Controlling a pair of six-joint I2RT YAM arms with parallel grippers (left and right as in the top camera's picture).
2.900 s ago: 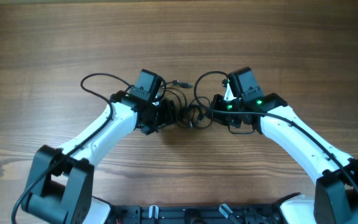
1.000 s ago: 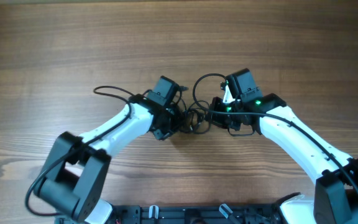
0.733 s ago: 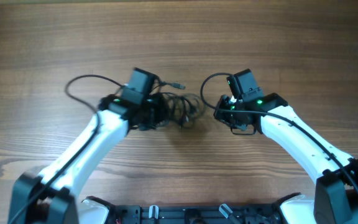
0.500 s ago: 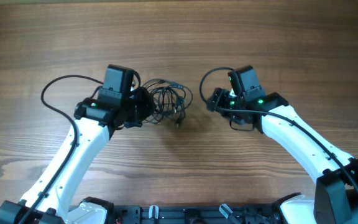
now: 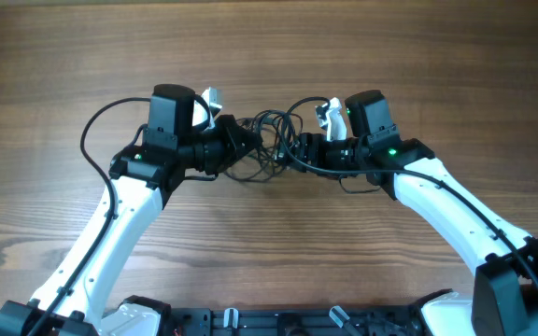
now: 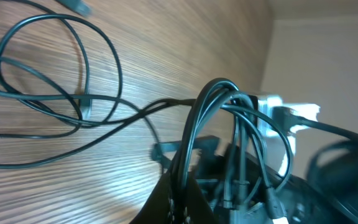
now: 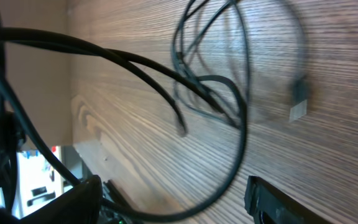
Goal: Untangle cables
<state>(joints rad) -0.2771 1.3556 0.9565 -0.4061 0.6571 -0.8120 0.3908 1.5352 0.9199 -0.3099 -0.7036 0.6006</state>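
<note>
The cables (image 5: pixel 267 131) are thin black cords tangled in loose loops on the wooden table (image 5: pixel 269 56), between my two grippers. My left gripper (image 5: pixel 234 147) is shut on a bundle of the cables (image 6: pixel 219 93), which arches up out of its jaws; more loops (image 6: pixel 42 81) trail over the wood. My right gripper (image 5: pixel 297 149) faces it from the right and stands open. In the right wrist view one cable loop (image 7: pixel 244 140) curves through the gap between the wide-apart fingers (image 7: pixel 278 199) without being clamped. A silver-tipped plug (image 7: pixel 298 104) lies on the wood.
The left arm's thicker black cable (image 5: pixel 96 131) loops out to the left of its wrist. The right arm's own cable (image 7: pixel 73 46) crosses the right wrist view. Both arms (image 5: pixel 437 201) reach in from the near table edge.
The right gripper has opened and let go of the cables. The left gripper pulled the bundle away to the left, then came back toward the middle; the right gripper moved left up to the tangle.
</note>
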